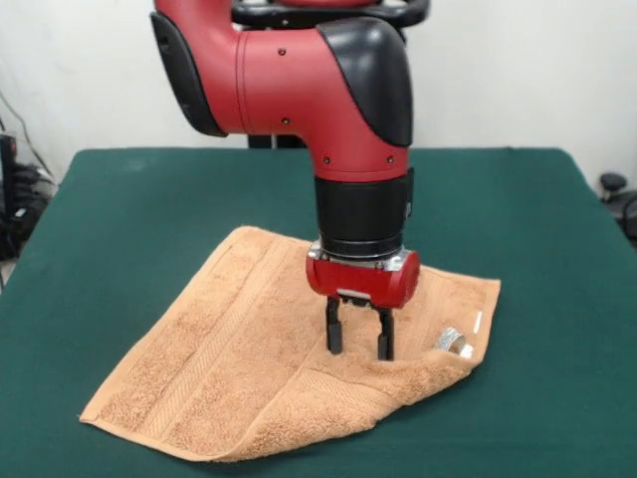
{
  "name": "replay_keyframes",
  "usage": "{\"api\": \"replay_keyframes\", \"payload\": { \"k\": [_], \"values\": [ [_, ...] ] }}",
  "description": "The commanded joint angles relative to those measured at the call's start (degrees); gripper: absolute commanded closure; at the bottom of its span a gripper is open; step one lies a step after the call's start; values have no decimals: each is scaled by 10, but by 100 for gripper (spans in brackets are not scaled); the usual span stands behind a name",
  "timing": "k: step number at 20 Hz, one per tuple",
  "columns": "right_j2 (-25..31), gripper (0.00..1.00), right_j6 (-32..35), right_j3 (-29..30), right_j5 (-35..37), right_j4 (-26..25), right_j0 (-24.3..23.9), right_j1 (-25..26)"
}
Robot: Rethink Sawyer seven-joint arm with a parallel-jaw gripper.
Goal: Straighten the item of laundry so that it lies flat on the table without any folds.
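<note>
Dark green surface [119, 219], white wall behind. Towel [239, 349] rumpled, fold at 5 o'clock. Tool [359, 341] wide open above it, holding nothing.

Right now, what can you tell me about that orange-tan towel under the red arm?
The orange-tan terry-cloth towel lies on the dark green felt-like table, turned like a diamond. Woven bands run along its left side. Its near edge is doubled over in a thick fold, and a small white label shows at the right corner. The red-and-black gripper stands on it, fingers apart.

One front camera looks slightly down across the table [119, 209], fairly near.
</note>
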Motion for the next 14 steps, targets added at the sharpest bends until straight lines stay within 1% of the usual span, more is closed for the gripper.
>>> {"api": "replay_keyframes", "payload": {
  "k": [1,14],
  "values": [
    [5,0,-37,-54,286,24,5,10],
    [26,0,-22,-39,287,-5,-10,3]
  ]
}}
